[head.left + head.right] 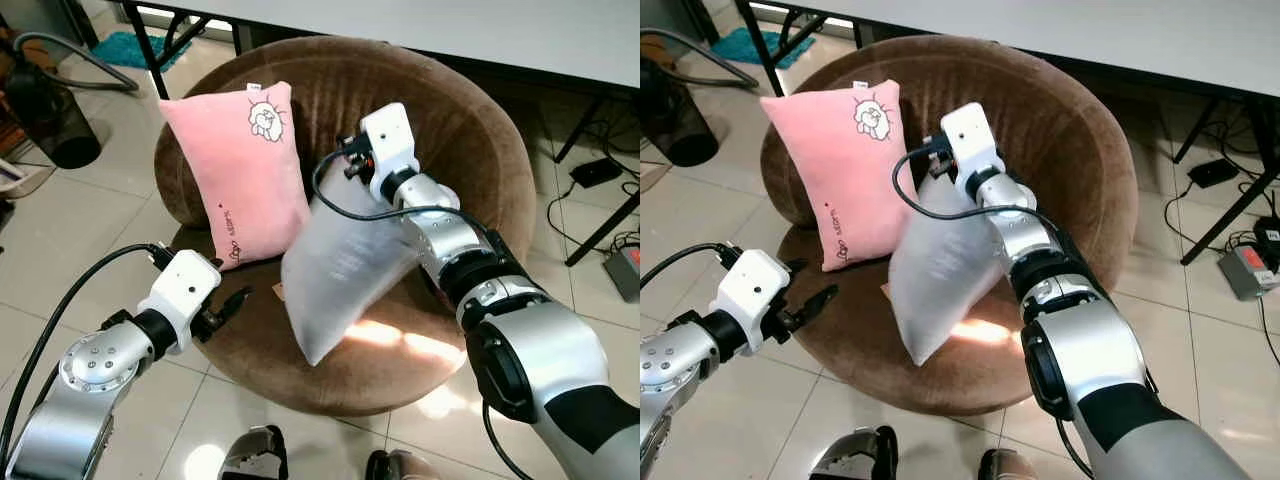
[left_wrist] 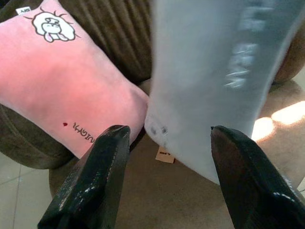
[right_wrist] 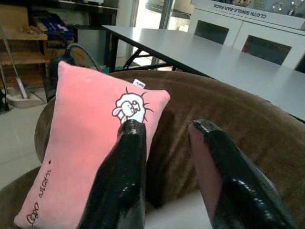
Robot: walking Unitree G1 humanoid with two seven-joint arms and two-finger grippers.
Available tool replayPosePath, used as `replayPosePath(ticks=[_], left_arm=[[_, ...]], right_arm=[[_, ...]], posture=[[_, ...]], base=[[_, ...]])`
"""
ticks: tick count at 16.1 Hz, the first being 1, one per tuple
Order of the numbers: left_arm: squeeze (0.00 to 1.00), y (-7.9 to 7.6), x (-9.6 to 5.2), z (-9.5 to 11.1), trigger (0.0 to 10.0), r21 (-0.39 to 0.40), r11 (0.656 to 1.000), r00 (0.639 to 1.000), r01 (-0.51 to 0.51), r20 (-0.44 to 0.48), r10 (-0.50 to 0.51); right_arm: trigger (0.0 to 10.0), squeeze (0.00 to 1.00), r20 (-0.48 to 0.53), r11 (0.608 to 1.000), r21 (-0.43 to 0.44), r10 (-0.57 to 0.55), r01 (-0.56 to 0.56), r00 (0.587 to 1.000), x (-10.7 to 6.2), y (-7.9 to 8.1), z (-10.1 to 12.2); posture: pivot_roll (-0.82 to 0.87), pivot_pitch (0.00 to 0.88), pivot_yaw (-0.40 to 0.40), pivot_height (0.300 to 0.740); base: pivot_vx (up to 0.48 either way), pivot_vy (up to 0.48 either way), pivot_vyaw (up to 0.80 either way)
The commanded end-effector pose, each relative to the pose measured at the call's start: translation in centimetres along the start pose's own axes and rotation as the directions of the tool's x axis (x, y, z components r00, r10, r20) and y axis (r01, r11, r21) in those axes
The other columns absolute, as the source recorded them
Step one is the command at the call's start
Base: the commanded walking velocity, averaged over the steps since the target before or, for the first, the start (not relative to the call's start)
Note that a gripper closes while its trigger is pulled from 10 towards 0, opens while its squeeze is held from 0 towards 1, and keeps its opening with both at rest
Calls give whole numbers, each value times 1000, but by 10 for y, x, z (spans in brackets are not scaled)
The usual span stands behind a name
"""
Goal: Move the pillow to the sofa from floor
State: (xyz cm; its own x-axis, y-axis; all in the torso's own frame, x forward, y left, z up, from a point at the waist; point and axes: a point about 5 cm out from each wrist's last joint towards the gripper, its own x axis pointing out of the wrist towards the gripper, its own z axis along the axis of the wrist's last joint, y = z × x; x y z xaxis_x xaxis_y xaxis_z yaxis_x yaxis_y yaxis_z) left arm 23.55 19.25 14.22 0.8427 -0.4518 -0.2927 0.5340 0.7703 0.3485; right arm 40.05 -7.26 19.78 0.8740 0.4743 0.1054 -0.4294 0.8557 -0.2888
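A grey pillow [image 1: 340,270] stands tilted on the seat of the round brown sofa chair [image 1: 480,130], leaning toward a pink pillow [image 1: 245,170] with a cartoon print that rests against the chair's back-left. My right gripper [image 1: 347,160] is at the grey pillow's top edge. In the right wrist view its fingers [image 3: 124,181] are open, with the pillow's edge low between them. My left gripper [image 1: 238,302] hovers open at the chair's front-left rim, facing the grey pillow's [image 2: 209,71] lower corner without touching it.
A grey table [image 1: 500,30] with black legs stands right behind the chair. A black bin [image 1: 55,120] and a hose are on the tiled floor at the left. Cables and a power box [image 1: 625,270] lie at the right. My feet [image 1: 255,455] are by the chair's front.
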Motion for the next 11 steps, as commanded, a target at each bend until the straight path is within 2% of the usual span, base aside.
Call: replayPosePath(ticks=[1, 2, 4, 5, 6, 7, 8, 10, 11], left_arm=[[0, 2, -1, 1, 10000, 2, 1000, 1000, -15, -1, 15], [0, 2, 1, 2, 10000, -3, 999, 999, -33, 6, 33], [0, 1, 5, 2, 10000, -36, 995, 995, -90, 29, 91], [0, 1, 10, -1, 10000, -194, 959, 975, -205, 39, 217], [0, -1, 11, -6, 10000, -257, 933, 962, -253, 34, 271], [0, -4, 11, -9, 10000, -257, 932, 961, -257, 30, 274], [0, -10, 13, -16, 10000, -234, 940, 966, -247, 15, 258], [0, -15, 18, -19, 10000, -251, 936, 966, -247, 11, 258], [0, -17, 24, -19, 10000, -264, 931, 963, -254, 17, 268]], right_arm=[[10000, 1000, -8, 999, -40, 29, -29, 1000, 0, 1, 0], [10000, 1000, -7, 998, -44, 41, -41, 999, 1, 3, 0], [10000, 1000, 7, 999, 26, 32, -33, 999, 1, 2, 1], [10000, 0, 25, 989, 151, 5, -9, 1000, -4, 1, -7], [10000, 0, 34, 977, 211, -25, 17, 999, -14, 3, -19], [10000, 0, 43, 974, 225, -39, 28, 998, -19, 4, -25], [10000, 0, 29, 958, 280, -72, 61, 997, -36, 8, -40], [10000, 0, 5, 957, 260, -132, 126, 991, -81, 15, -52], [10000, 0, -47, 949, 245, -193, 199, 980, -107, 14, -57]], posture=[[175, 198, -6, 740], [171, 191, -8, 740], [164, 178, -17, 740], [128, 144, -22, 740], [102, 131, -20, 740], [94, 126, -17, 740], [43, 106, 1, 740], [-10, 90, 24, 740], [-26, 85, 31, 740]], base=[[0, 0, 0], [0, 0, 0], [0, 0, 0], [0, 0, 0], [0, 0, 0], [0, 0, 0], [0, 0, 0], [0, 0, 0], [0, 0, 0]])
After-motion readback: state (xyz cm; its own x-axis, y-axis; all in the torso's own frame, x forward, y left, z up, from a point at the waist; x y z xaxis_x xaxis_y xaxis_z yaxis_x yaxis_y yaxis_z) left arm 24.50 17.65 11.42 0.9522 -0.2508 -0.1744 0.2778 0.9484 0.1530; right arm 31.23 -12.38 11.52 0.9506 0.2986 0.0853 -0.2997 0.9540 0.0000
